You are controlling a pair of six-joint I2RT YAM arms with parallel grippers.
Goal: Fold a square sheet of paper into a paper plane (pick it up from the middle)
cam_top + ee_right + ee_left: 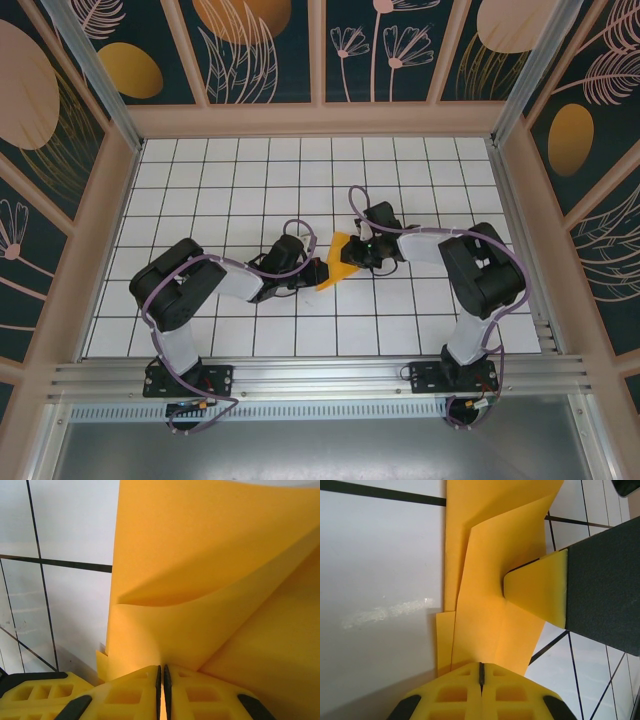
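Yellow finger pads (455, 695) of my left gripper (481, 666) sit pressed together at the bottom of its wrist view. They are clamped on the near edge of the square sheet of paper (490, 580), which rises away from them in overlapping creased layers. From above, the left gripper (312, 270) reaches in over the white grid table (200, 180), and the orange-yellow sheet (340, 262) sits bunched between the two arms near the table's middle. I cannot tell whether it touches the tiles. On its far side my right gripper (362, 250) meets it. That arm's wrist camera shows the right gripper (163, 669) pinched shut on the paper (210, 555), with a curled flap bowing just ahead. I judge the two-sided pinch is meant to steady the sheet so a crease can be set. The plane looks only partly formed, with no pointed dart yet. Pulling the grippers apart too hard could tear such thin paper.
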